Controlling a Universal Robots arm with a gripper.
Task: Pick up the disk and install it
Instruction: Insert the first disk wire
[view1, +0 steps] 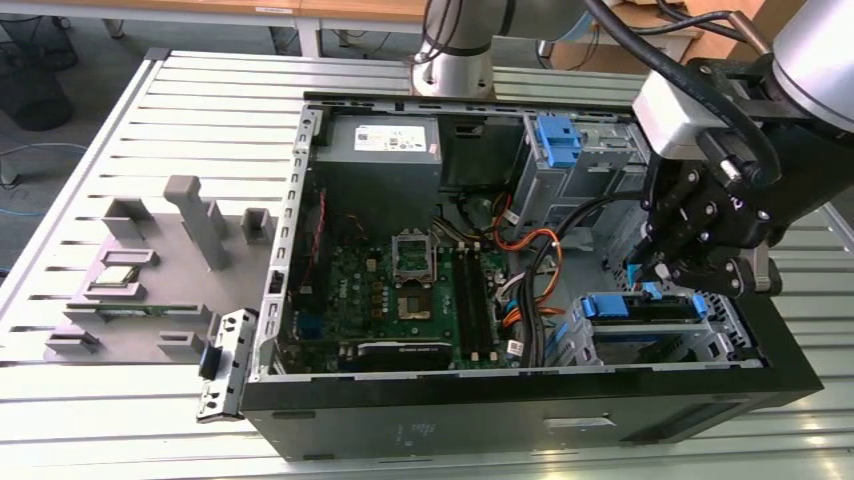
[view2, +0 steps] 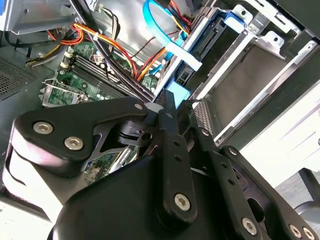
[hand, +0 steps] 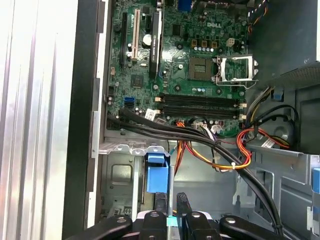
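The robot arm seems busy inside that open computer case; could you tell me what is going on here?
The gripper is down inside the open computer case, at the drive cage on the exterior view's right. Its fingers are closed on a thin blue piece, apparently a tab, standing in that bay. The motherboard lies exposed beside it.

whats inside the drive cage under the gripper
The disk, by its blue rails, sits in the drive cage below the gripper. Its label and rear connectors are covered.

Disk (view1: 646, 305) mostly visible below gripper (view1: 663, 268)
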